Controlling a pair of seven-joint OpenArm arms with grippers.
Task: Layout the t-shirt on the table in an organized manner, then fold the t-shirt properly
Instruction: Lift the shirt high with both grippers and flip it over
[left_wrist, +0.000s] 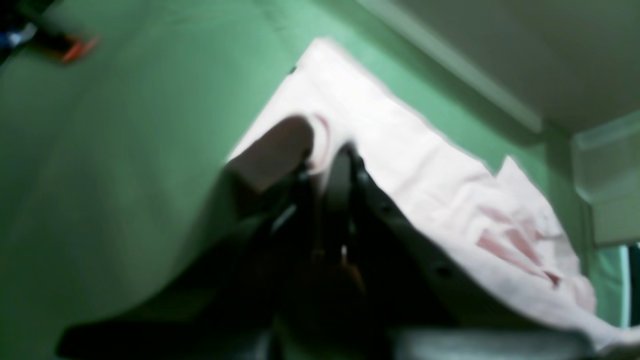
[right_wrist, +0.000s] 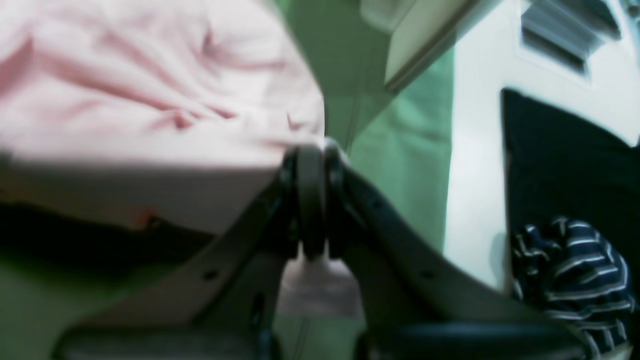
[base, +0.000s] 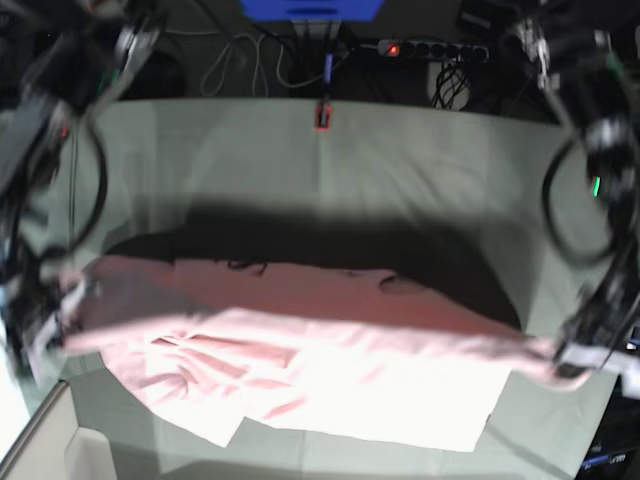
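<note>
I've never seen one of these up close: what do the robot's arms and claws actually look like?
Both arms are dark, draped with looping black cables. The left gripper and right gripper have black angled fingers with small holes and rounded tips. A green light glows on the left arm.

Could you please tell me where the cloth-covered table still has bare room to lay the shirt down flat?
The widest free patch of the pale grey-green cloth-covered table lies between the red-and-black clamp at the far edge and the lifted pale pink cotton t-shirt. A narrow bare strip borders the near edge. The middle is crowded: the shirt hangs stretched between the left gripper and right gripper.
</note>
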